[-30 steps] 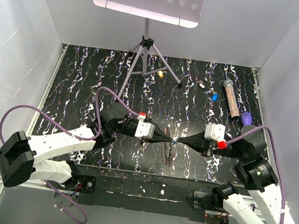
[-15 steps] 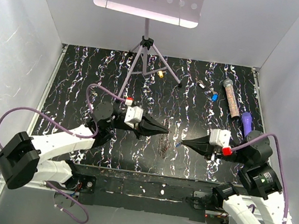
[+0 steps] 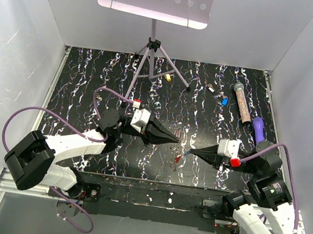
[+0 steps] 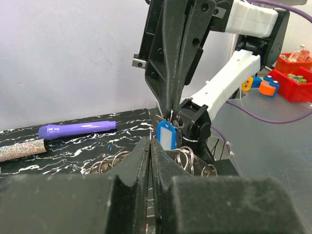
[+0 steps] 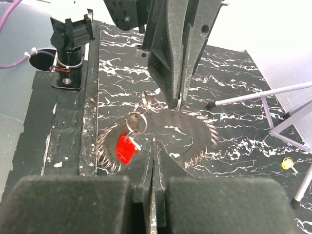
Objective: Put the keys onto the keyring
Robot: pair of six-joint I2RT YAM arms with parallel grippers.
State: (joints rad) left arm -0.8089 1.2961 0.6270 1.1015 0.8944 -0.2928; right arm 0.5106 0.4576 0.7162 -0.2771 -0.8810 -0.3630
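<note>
The keyring (image 5: 208, 132) is a wide grey loop fringed with small rings, hanging between both grippers well above the black marbled table (image 3: 89, 95). My left gripper (image 3: 177, 139) is shut on its far rim, its fingertips (image 5: 178, 100) pinching a ring. My right gripper (image 3: 189, 153) is shut on a blue key. A red key (image 5: 125, 148) hangs from the loop, seen as a red spot (image 3: 178, 157) in the top view. In the left wrist view the blue key (image 4: 168, 135) dangles under the right gripper (image 4: 170, 116), with rings (image 4: 185, 157) around it.
Loose on the far table lie a yellow key (image 3: 167, 77), a blue key (image 3: 225, 102) and a pale one (image 3: 210, 88). A glittery tube (image 3: 241, 100) and a purple pen (image 3: 257, 126) lie at the right. A music stand's tripod (image 3: 150, 63) stands at the back.
The grippers met tip to tip a second ago, then drew apart. The left one went up and left, the right one right and slightly to the front. The red key now shows below the tips.
</note>
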